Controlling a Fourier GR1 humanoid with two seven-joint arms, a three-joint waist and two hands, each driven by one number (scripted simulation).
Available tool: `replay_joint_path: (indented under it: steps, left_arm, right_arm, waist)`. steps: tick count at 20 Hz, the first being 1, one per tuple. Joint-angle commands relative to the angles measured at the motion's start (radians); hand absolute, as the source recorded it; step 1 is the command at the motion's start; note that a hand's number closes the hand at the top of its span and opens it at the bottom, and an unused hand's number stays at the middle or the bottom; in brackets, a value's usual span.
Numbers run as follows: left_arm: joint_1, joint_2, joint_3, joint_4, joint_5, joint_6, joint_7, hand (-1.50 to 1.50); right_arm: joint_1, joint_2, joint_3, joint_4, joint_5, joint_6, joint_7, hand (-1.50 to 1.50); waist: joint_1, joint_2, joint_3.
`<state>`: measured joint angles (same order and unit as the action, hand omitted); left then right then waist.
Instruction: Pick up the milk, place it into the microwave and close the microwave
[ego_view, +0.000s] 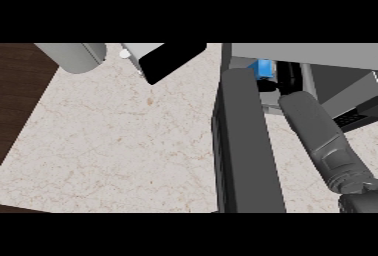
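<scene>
Carefully, the right hand (286, 75) is reaching inside the microwave (325, 55) beside the milk (263, 68), its fingers' state impossible to tell, and should be setting the carton upright, clear of the open door (247, 150).

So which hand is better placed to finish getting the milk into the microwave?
Right. The right forearm reaches into the microwave, and the right hand is next to the blue milk, right of the open door. The left hand is not in view.
</scene>
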<state>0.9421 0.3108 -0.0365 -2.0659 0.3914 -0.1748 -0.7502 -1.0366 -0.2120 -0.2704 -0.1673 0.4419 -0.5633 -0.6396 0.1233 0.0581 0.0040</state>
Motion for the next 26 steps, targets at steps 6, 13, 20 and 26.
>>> replay_joint_path:
  steps: [6, 13, 20, 26]
  left_arm:
    - [-0.046, 0.027, -0.005, 0.006, -0.037, -0.012, 0.020, -1.50]
    - [-0.074, 0.007, -0.050, -0.023, -0.038, 0.002, 0.071, -1.50]
    - [-0.139, -0.039, -0.158, 0.029, -0.133, 0.021, 0.090, -1.50]
    - [-0.167, -0.048, -0.185, 0.007, -0.194, 0.032, 0.094, -1.50]
  right_arm:
    - [-0.014, 0.028, 0.001, 0.048, 0.008, 0.036, -0.026, -1.50]
    - [-0.005, 0.028, -0.044, 0.051, -0.043, 0.196, -0.098, -1.50]
    - [0.039, 0.011, -0.085, 0.043, -0.092, 0.369, -0.205, -1.50]
    - [0.090, -0.002, -0.102, 0.043, -0.118, 0.478, -0.252, -1.50]
  waist:
    - [0.016, 0.000, 0.002]
    - [-0.010, -0.008, 0.002]
    - [-0.056, -0.024, 0.000]
    - [-0.078, -0.039, -0.002]
